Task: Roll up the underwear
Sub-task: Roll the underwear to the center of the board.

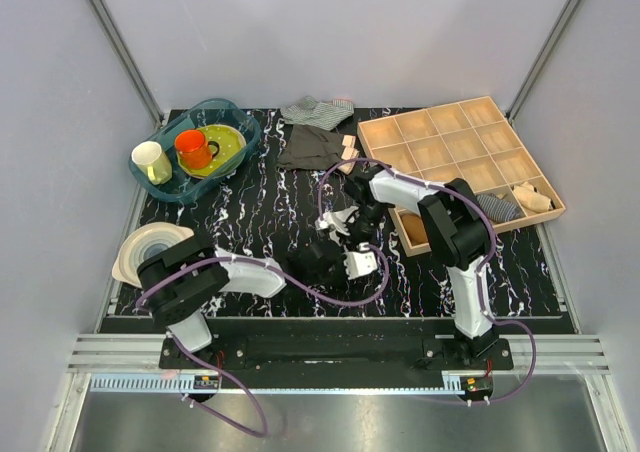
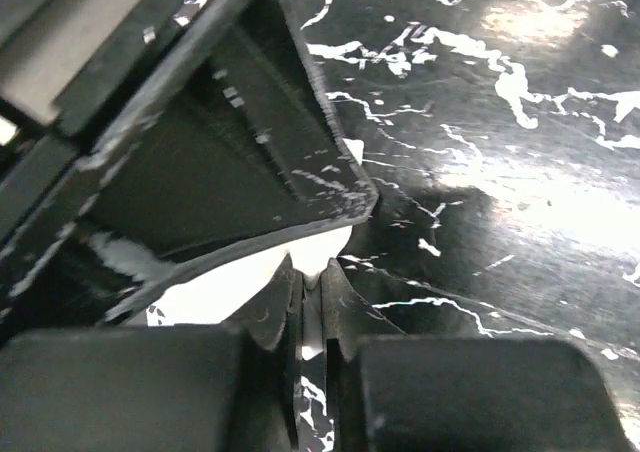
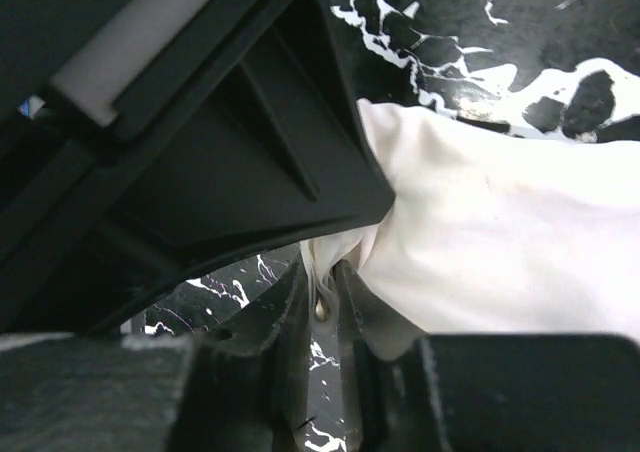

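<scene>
Underwear clamped in left end effector and right end effector, both low, close together.

Worktop: black marble pattern with white veins, under the left claw and right claw.
Walls: plain pale grey panels beyond and beside both claws.
Frame posts: slanted metal, far corners.
Rail: ribbed metal, along the near edge.
Light: bright glare right of the left claw.
</scene>
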Controlling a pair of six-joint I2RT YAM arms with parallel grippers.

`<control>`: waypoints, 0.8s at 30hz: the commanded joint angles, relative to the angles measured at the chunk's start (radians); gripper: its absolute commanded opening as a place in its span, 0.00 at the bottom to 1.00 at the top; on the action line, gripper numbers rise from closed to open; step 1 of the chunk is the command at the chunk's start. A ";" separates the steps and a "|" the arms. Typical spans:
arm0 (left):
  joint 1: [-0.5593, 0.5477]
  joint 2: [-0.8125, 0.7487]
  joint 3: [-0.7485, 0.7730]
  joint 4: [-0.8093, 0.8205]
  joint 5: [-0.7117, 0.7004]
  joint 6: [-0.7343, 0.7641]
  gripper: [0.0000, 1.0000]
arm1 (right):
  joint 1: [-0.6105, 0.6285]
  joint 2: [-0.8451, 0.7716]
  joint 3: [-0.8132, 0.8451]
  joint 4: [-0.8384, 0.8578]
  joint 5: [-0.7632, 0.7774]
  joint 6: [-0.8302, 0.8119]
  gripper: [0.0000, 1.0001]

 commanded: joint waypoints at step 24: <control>0.380 0.334 0.357 -0.583 0.827 -0.244 0.01 | -0.245 -0.517 -0.356 0.237 -0.181 -0.154 0.52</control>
